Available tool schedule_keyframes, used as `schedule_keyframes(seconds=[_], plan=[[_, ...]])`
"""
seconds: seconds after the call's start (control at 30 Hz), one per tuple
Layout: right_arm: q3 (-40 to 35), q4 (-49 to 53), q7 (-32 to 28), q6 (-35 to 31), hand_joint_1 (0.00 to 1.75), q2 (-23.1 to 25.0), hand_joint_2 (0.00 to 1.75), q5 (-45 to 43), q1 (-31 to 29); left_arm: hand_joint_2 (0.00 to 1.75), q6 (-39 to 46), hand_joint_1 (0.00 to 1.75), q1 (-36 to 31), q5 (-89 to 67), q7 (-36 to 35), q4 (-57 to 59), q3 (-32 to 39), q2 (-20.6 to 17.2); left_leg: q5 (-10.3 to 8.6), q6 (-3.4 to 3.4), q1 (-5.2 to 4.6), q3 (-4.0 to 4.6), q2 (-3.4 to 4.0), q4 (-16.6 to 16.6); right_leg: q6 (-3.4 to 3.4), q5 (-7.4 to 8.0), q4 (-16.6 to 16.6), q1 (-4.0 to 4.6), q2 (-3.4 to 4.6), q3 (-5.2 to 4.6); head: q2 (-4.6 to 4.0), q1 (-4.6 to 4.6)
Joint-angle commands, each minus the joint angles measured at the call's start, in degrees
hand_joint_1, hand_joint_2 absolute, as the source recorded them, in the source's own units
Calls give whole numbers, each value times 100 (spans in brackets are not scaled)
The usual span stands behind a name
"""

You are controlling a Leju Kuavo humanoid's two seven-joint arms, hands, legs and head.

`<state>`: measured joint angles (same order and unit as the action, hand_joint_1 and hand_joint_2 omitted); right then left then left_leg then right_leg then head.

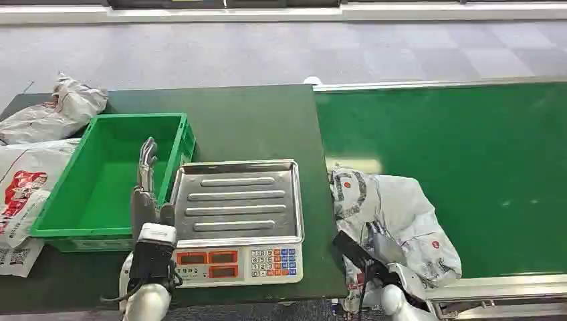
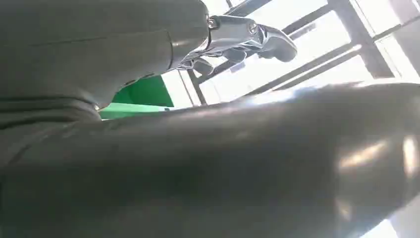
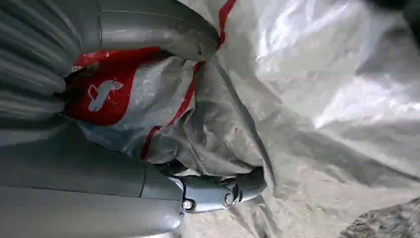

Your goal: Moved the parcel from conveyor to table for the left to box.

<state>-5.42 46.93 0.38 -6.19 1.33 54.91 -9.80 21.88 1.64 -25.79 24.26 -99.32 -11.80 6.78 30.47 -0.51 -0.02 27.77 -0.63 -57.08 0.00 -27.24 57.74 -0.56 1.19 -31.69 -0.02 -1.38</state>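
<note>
A crumpled grey-white parcel [image 1: 401, 210] with red marks lies on the green conveyor [image 1: 468, 154], at its near edge beside the table. My right hand [image 1: 373, 251] is on the parcel's near side. In the right wrist view its thumb [image 3: 163, 29] and a finger [image 3: 223, 191] close around a fold of the parcel [image 3: 307, 99]. My left hand [image 1: 146, 175] is raised over the right wall of the green bin [image 1: 100, 227], fingers straight and apart, holding nothing. The left wrist view shows its fingers [image 2: 242, 42] against bright windows.
An electronic scale [image 1: 237, 257] with a steel tray [image 1: 237, 200] stands on the dark green table [image 1: 254, 120] between bin and conveyor. Two more bagged parcels lie left of the bin: one at the back [image 1: 57, 110] and one nearer [image 1: 20, 194].
</note>
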Motion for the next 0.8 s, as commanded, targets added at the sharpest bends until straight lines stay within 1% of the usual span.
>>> schedule_keyframes(seconds=[0.03,0.1,0.13,0.17,0.23,0.3,0.37,0.47,0.57,0.63,0.67,0.73,0.77,0.8], plan=[[-122,489,637,-343,175,1,175,961,637,0,9,0,-43,10,5,210,-127,-64,-12,-2,3,-7,-33,6,0,3,-12,4,-42,0,0,0],[13,780,628,-485,175,33,175,1138,723,0,28,0,11,-8,29,142,-98,-78,-20,1,4,3,-51,9,1,8,-18,4,-54,1,0,0],[59,901,607,-508,175,35,175,1198,750,0,43,0,39,-21,33,113,-77,-84,-11,2,1,-10,-50,1,2,2,-8,1,-45,12,0,0],[121,1098,587,-540,175,40,175,1251,793,0,62,0,65,-35,35,84,-56,-89,-20,2,2,9,-54,6,2,10,-16,2,-55,-2,0,0],[233,1500,616,-521,175,31,175,1429,877,0,83,0,115,-50,48,27,-41,-118,-7,3,-1,-5,-38,-2,1,1,-3,-2,-32,9,0,0],[293,1686,622,-504,175,31,175,1517,919,0,104,0,139,-55,54,12,-35,-122,-14,1,-3,26,-42,2,0,6,-9,-5,-42,-5,0,-2],[428,2147,628,-623,175,28,175,1672,1026,0,148,0,225,-54,83,-28,-42,-158,-14,0,-5,26,-39,2,0,7,-8,-7,-39,-17,0,0],[507,2790,619,-611,175,-41,175,1879,1177,0,157,0,295,-26,149,-71,-33,-156,-10,0,-8,31,-39,-2,1,3,-2,-10,-37,-30,0,0],[535,3309,646,-577,175,-249,175,1938,1239,0,131,0,266,-15,167,-89,-2,-121,-7,2,-7,45,-38,-6,3,2,0,-9,-34,-44,0,0],[552,3612,634,-741,175,-332,175,2035,1152,0,130,0,259,-35,170,-150,32,-85,-9,2,-9,56,-36,-5,4,3,0,-11,-34,-57,0,2],[562,3717,649,-681,175,-350,175,2038,1104,0,113,0,262,-46,156,-177,36,-81,-12,2,-9,62,-36,-1,4,6,-5,-10,-38,-62,0,-2],[533,4023,662,-899,175,-430,175,2282,919,0,149,0,282,-63,157,-229,58,-64,-8,3,-10,73,-21,-10,5,8,4,-11,-22,-75,0,0],[507,4145,745,-746,175,-440,175,2315,791,0,147,0,294,-71,169,-239,61,-63,-9,3,-9,76,-14,-10,5,11,3,-11,-17,-79,0,0],[409,4275,680,-780,175,-505,175,2353,650,0,161,0,308,-73,173,-236,57,-63,-6,3,-9,79,-12,-11,5,9,5,-12,-11,-77,0,0]])
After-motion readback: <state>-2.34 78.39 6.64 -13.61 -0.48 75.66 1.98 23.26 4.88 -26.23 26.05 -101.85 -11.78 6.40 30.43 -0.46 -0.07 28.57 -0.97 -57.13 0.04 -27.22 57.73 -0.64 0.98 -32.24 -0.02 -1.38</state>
